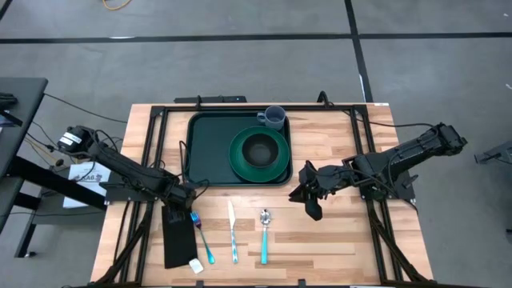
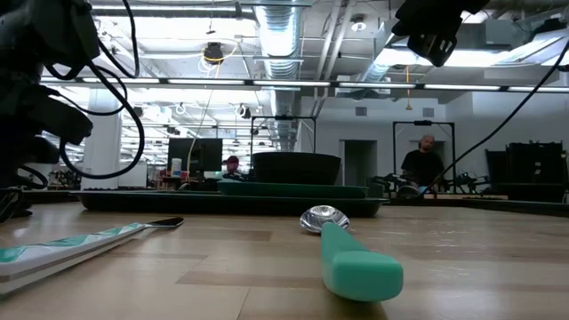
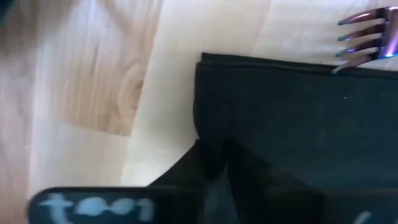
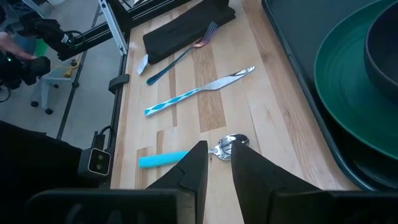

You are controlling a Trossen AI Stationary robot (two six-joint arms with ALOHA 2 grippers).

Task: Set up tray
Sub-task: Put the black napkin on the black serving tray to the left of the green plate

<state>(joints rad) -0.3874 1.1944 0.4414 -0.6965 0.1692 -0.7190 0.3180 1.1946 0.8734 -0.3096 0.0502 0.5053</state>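
Observation:
The dark green tray lies at the table's far middle. It holds a round green plate, a dark bowl on the plate, and a grey cup. A black napkin lies flat at the near left, with a fork, a knife and a teal-handled spoon beside it. My left gripper is down at the napkin's far end, shut on it. My right gripper hangs above the table right of the tray, fingers a little apart and holding nothing. My left gripper pinches the napkin's far end between its two fingers, at a side edge a little back from the corner. The fingers point down from above. A small pucker of cloth stands between them. The rest of the napkin lies flat on the table.
The fork's tines lie at the napkin's right edge, close to my left gripper. The spoon lies to the left of my right gripper. Black frame rails run along the table's left and right sides. Bare wood shows at the near right.

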